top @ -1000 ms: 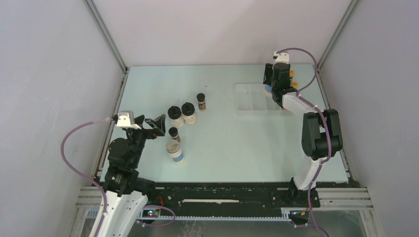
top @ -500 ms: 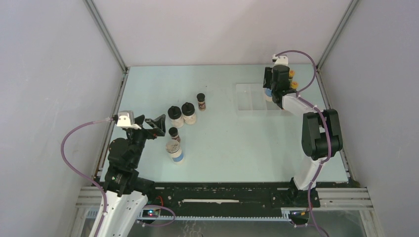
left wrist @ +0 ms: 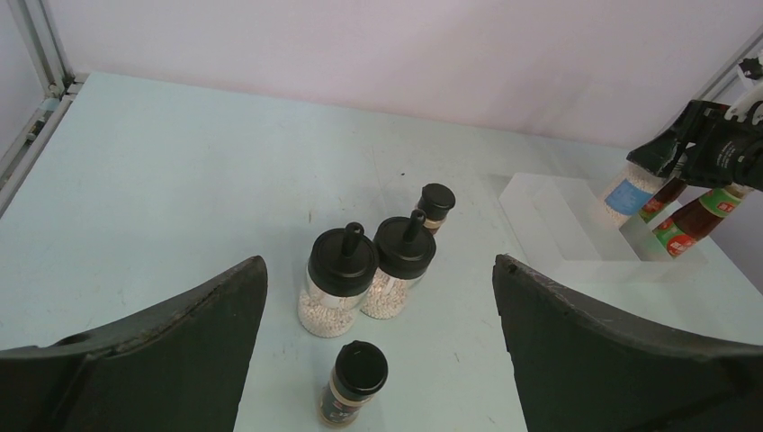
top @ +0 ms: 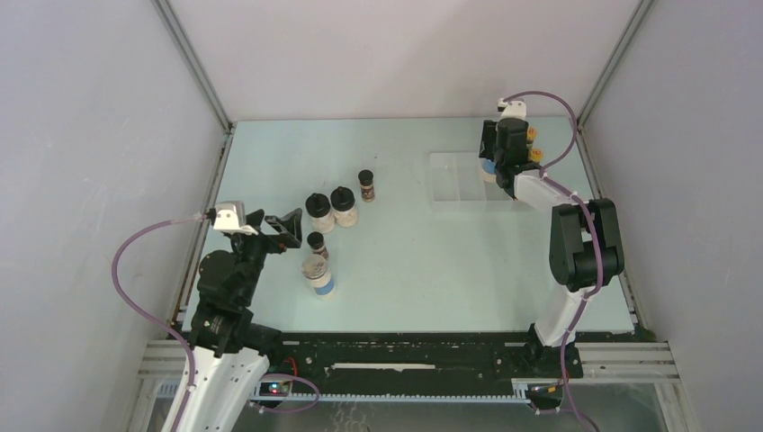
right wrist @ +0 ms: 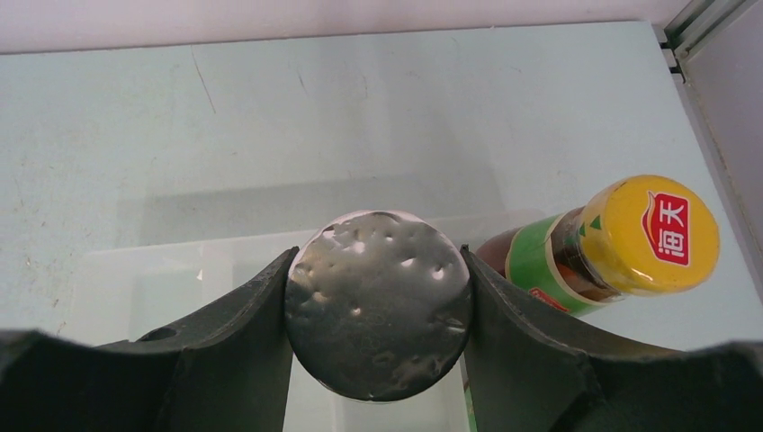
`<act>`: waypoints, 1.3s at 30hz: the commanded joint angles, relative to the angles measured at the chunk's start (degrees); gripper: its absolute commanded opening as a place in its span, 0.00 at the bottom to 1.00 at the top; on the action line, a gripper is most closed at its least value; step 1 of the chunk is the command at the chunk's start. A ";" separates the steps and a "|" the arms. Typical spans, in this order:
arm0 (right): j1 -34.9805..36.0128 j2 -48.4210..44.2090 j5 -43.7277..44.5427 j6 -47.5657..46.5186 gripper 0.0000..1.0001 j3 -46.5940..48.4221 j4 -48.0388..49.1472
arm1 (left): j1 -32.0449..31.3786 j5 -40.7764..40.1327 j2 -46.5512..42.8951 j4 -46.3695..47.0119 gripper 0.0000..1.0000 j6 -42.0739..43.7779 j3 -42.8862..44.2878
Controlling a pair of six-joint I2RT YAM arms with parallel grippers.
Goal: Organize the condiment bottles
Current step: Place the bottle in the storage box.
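My right gripper (top: 491,168) (right wrist: 378,306) is shut on a grey-lidded blue-labelled jar (right wrist: 378,301) (left wrist: 623,191), held over the right end of a clear tray (top: 454,180) (right wrist: 180,270). Two red sauce bottles with yellow caps (top: 534,144) (right wrist: 621,238) stand just right of it. My left gripper (top: 281,229) (left wrist: 378,270) is open at the left, empty. Ahead of it stand two black-lidded pale jars (top: 330,209) (left wrist: 342,279), side by side. A tiny dark jar (top: 316,244) (left wrist: 355,382) is nearer, another (top: 366,184) (left wrist: 435,205) farther. A second grey-lidded jar (top: 318,274) stands near the left gripper.
The tray (left wrist: 558,225) has dividers and lies near the table's far right corner. Grey walls and metal frame rails (top: 200,81) close in the table at the back and sides.
My right gripper with the jar has shifted slightly over the tray. The left arm and the bottles on the table have not moved.
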 commanded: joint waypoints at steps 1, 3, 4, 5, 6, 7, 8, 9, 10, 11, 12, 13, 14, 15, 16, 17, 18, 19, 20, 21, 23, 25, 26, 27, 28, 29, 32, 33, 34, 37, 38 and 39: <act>-0.66 0.47 -0.45 1.45 0.00 0.52 7.40 | -0.26 1.24 0.84 1.31 1.00 0.57 -0.47; -0.86 1.00 -0.67 1.78 0.00 0.63 7.93 | -0.24 1.19 1.11 1.37 1.00 0.52 -0.47; -0.90 1.31 -0.77 1.85 0.00 0.95 7.85 | -0.22 1.24 1.18 1.33 1.00 0.54 -0.49; -0.90 1.76 -0.76 1.86 0.00 1.22 7.83 | -0.26 1.27 1.34 1.45 1.00 0.53 -0.46; -0.89 1.94 -0.75 1.86 0.00 1.42 7.90 | -0.22 1.29 1.45 1.45 1.00 0.52 -0.46; -0.97 2.30 -0.80 1.86 0.00 1.69 7.96 | -0.22 1.33 1.56 1.48 1.00 0.52 -0.47; -0.99 2.56 -0.79 1.86 0.00 1.86 8.00 | -0.22 1.36 1.58 1.46 1.00 0.52 -0.44; -0.99 2.78 -0.80 1.86 0.00 1.97 8.13 | -0.22 1.37 1.66 1.46 1.00 0.52 -0.44; -0.99 3.02 -0.66 1.90 0.00 2.03 8.30 | -0.22 1.41 1.72 1.46 1.00 0.52 -0.45; -0.99 3.28 -0.72 1.98 0.00 2.21 8.35 | -0.23 1.40 1.78 1.50 1.00 0.52 -0.46; -0.99 3.53 -0.65 1.89 0.00 2.44 8.36 | -0.22 1.47 1.81 1.54 1.00 0.52 -0.47; -1.06 3.72 -0.71 1.87 0.00 2.55 8.36 | -0.22 1.47 1.92 1.61 1.00 0.52 -0.37; -1.08 3.86 -0.67 1.85 0.00 2.66 8.42 | -0.22 1.53 1.94 1.64 1.00 0.52 -0.40; -1.08 4.00 -0.63 1.86 0.00 2.69 8.56 | -0.22 1.54 1.97 1.63 1.00 0.52 -0.38; -1.06 4.05 -0.55 1.86 0.00 2.77 8.74 | -0.22 1.54 2.00 1.63 1.00 0.52 -0.38; -1.10 4.11 -0.47 1.86 0.00 2.72 8.86 | -0.22 1.59 2.06 1.63 1.00 0.52 -0.41; -1.04 4.10 -0.33 1.86 0.00 2.74 9.08 | -0.22 1.57 2.09 1.65 1.00 0.52 -0.44; -1.05 4.14 -0.28 1.86 0.00 2.75 9.28 | -0.26 1.55 2.08 1.64 1.00 0.59 -0.45; -1.03 4.14 -0.21 1.86 0.00 2.72 9.46 | -0.22 1.54 2.20 1.67 1.00 0.61 -0.39; -1.00 4.15 -0.16 1.79 0.00 2.80 9.68 | -0.22 1.60 2.24 1.65 1.00 0.61 -0.41; -0.99 4.24 -0.03 1.62 0.00 3.21 9.56 | -0.22 1.61 2.23 1.63 1.00 0.61 -0.46; -0.99 4.53 0.04 1.43 0.00 3.75 9.40 | -0.22 1.63 2.10 1.63 1.00 0.61 -0.46; -0.99 4.64 0.07 1.34 0.00 3.91 9.41 | -0.23 1.63 2.10 1.63 1.00 0.61 -0.46; -0.99 4.71 0.07 1.29 0.00 3.99 9.45 | -0.22 1.63 2.08 1.63 1.00 0.61 -0.42; -0.99 4.86 0.10 1.25 0.00 4.15 9.33 | -0.22 1.63 2.10 1.63 1.00 0.61 -0.46; -0.99 5.11 0.15 1.18 0.00 4.20 9.33 | -0.26 1.63 2.08 1.70 1.00 0.61 -0.46; -0.99 5.58 0.33 1.05 0.00 4.27 9.35 | -0.22 1.68 2.18 1.63 1.00 0.66 -0.48; -0.99 5.75 0.34 1.06 0.00 4.24 9.28 | -0.22 1.71 2.23 1.63 1.00 0.69 -0.47; -0.99 5.85 0.52 1.00 0.00 4.24 9.20 | -0.22 1.72 2.22 1.65 1.00 0.70 -0.47; -0.90 6.20 0.92 0.96 0.00 4.28 9.06 | -0.22 1.74 2.25 1.63 1.00 0.74 -0.47; -0.84 6.25 0.99 0.93 0.00 4.24 9.02 | -0.22 1.77 2.24 1.68 1.00 0.66 -0.42; -0.77 6.33 1.19 0.89 0.00 4.29 8.91 | -0.22 1.80 2.24 1.64 1.00 0.69 -0.46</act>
